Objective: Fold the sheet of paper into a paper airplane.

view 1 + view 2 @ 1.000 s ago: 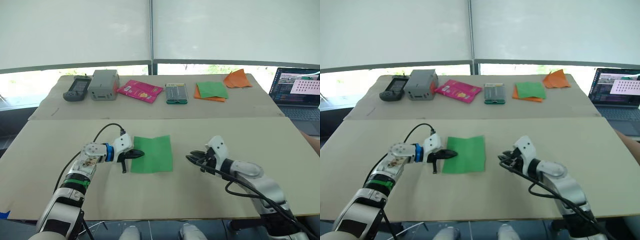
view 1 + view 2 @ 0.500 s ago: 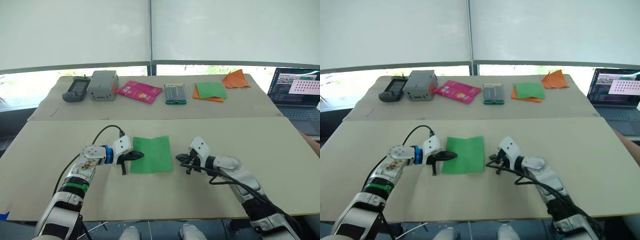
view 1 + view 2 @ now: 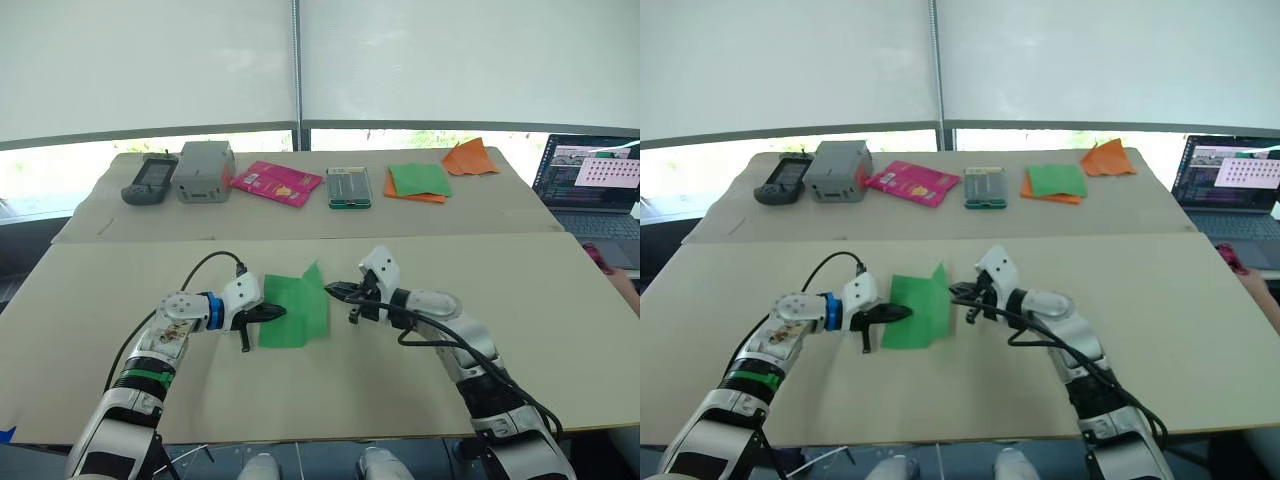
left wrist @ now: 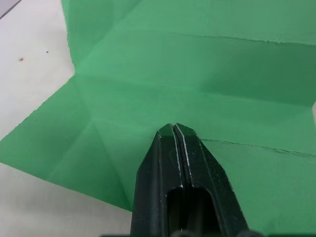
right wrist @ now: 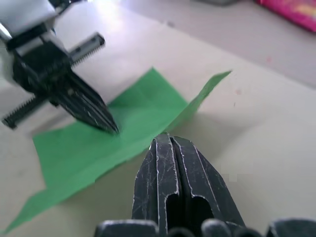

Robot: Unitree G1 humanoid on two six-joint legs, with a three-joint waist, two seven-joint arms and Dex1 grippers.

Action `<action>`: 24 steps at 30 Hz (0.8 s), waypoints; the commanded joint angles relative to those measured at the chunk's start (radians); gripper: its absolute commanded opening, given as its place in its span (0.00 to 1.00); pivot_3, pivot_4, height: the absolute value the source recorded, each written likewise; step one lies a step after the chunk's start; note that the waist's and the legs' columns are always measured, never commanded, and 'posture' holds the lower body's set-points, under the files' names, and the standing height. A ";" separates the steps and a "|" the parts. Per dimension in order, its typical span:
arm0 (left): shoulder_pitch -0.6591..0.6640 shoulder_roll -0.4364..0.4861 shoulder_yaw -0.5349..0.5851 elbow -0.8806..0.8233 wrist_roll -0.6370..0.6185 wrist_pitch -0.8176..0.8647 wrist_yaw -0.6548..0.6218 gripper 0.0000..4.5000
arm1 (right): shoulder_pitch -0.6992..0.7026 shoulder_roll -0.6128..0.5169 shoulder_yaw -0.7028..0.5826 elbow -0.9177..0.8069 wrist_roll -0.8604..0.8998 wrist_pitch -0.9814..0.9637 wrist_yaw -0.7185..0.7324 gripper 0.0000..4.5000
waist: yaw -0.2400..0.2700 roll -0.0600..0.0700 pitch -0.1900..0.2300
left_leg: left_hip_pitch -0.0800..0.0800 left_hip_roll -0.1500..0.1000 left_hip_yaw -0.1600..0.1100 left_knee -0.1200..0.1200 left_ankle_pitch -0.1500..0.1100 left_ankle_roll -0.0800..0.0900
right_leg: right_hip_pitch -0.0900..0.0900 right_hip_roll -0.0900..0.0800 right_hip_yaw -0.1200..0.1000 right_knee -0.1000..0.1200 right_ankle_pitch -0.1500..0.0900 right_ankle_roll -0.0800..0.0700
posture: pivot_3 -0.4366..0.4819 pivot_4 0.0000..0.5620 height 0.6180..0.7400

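The green sheet of paper (image 3: 293,312) lies at the centre of a beige tabletop (image 3: 420,385), its right edge lifted off the surface. The left gripper (image 3: 274,312), jaws closed, presses its tip on the sheet's left part, while the right gripper (image 3: 333,291), jaws also closed, sits at the raised right edge. Across the upper frame, before white window blinds (image 3: 300,60), a second table (image 3: 300,215) holds a handheld controller (image 3: 142,179), a grey box (image 3: 201,170), a pink packet (image 3: 275,182), green-on-orange paper (image 3: 419,182) and crumpled orange paper (image 3: 474,157), with a laptop (image 3: 588,185) at the right edge.
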 commanded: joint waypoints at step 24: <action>0.077 0.036 -0.016 -0.060 0.022 0.071 0.002 0.00 | 0.021 -0.088 0.019 0.022 -0.031 0.034 0.015 0.00 | 0.001 0.000 0.000 | -0.001 0.000 0.000 0.000 0.000 0.000 | -0.003 0.000 0.000 0.000 -0.004 -0.007 | 0.48 0.27 1.00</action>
